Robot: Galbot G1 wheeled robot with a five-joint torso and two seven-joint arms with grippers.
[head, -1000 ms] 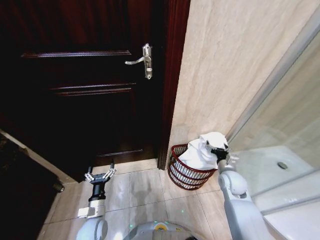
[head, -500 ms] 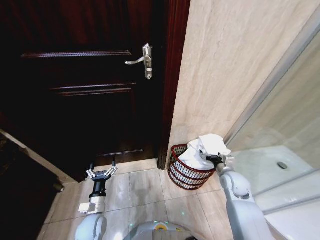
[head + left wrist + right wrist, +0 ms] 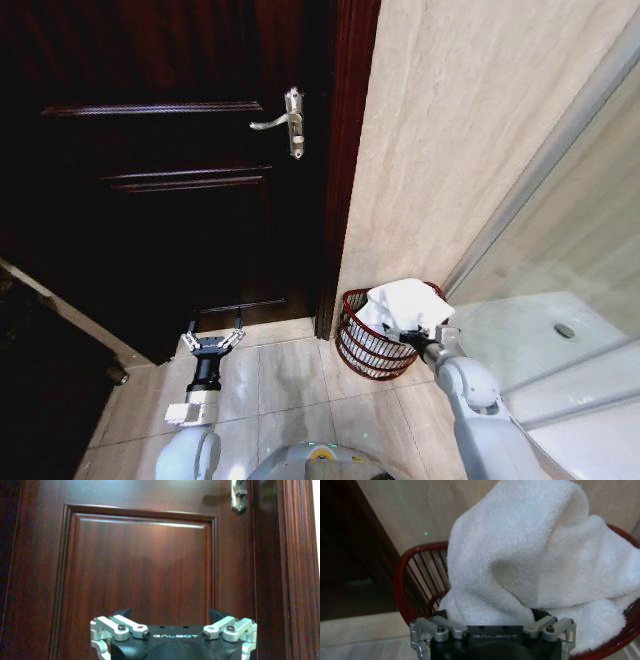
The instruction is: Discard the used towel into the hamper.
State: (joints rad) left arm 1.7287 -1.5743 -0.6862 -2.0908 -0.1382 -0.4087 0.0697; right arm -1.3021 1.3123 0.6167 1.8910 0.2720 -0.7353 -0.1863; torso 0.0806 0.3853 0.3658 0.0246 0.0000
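- R gripper [image 3: 424,341]: low at hamper's near rim, jaws open at the towel [image 3: 405,304]. In the wrist view the cloth runs down between the finger mounts, but the towel is let go.
- Towel: white terry, bunched, mostly inside the hamper [image 3: 366,349] mouth w/ a hump above the rim. Wrist view: it fills most of the opening and one fold hangs toward the far-side rim [image 3: 620,645].
- Hamper: small red-brown open-weave basket on the floor [image 3: 290,385], tucked in the corner by the tile wall [image 3: 450,140], just beside the door frame. Upright, looks steady.
- L gripper [image 3: 213,343]: parked low over the floor tiles, well apart from the hamper, jaws spread open, holding nothing. Wrist view faces the dark door [image 3: 140,562] panel.
- Door: dark wood, shut, lever handle [image 3: 285,120] up high. Not part of the job.
- Progress, my read: nearly done. Towel is carried over and lowered into the hamper; what's left is pulling the R arm clear.
- Watch: the cloth stands proud of the rim, so it may slump partly over the edge, or snag on the jaws when the arm lifts. Cannot tell how deep the towel's lower end sits; the weave and folds hide it.
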